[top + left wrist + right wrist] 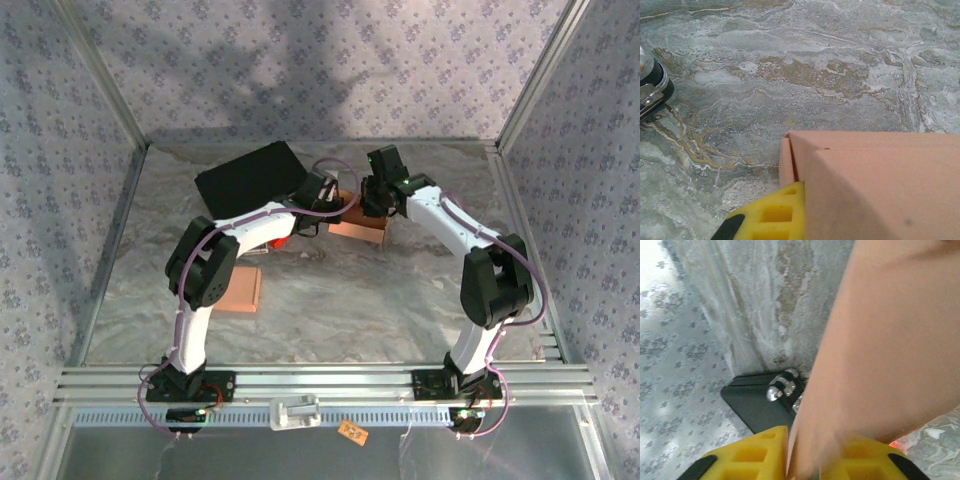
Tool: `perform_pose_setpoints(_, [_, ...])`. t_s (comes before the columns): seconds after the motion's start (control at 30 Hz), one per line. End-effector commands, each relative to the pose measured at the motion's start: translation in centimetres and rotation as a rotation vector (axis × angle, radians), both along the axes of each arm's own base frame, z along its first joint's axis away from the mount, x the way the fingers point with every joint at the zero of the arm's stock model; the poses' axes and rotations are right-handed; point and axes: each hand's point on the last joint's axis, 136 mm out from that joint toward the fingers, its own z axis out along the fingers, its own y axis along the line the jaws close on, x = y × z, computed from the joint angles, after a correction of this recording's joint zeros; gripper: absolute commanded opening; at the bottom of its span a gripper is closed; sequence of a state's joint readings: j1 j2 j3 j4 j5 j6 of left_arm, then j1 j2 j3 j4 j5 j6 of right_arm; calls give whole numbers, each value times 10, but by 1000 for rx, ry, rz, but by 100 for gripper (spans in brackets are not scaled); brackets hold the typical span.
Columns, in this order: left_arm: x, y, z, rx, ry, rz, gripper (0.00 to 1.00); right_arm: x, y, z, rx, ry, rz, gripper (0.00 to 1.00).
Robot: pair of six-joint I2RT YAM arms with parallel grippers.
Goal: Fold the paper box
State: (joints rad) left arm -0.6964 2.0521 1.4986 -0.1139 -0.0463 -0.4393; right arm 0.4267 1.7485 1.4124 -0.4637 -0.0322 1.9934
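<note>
Marble table (380, 290) | paper box (357, 228) pinched in right fingers (750, 455) (left fingers (775, 215) touching)

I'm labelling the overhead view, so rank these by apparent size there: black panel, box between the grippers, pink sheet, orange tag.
1. Black panel.
2. Box and pink sheet: both partly covered, too close to rank.
3. Orange tag, smallest.
</note>
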Motion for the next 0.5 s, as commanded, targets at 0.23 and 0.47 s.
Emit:
perform_pose_setpoints(0.23, [-40,23,-43,68,167,42,24,-39,-12,-30,-26,52,70,6])
perform_pose_setpoints(0.47, [-78,41,-31,15,217,61,44,-67,-18,-63,-73,78,118,4])
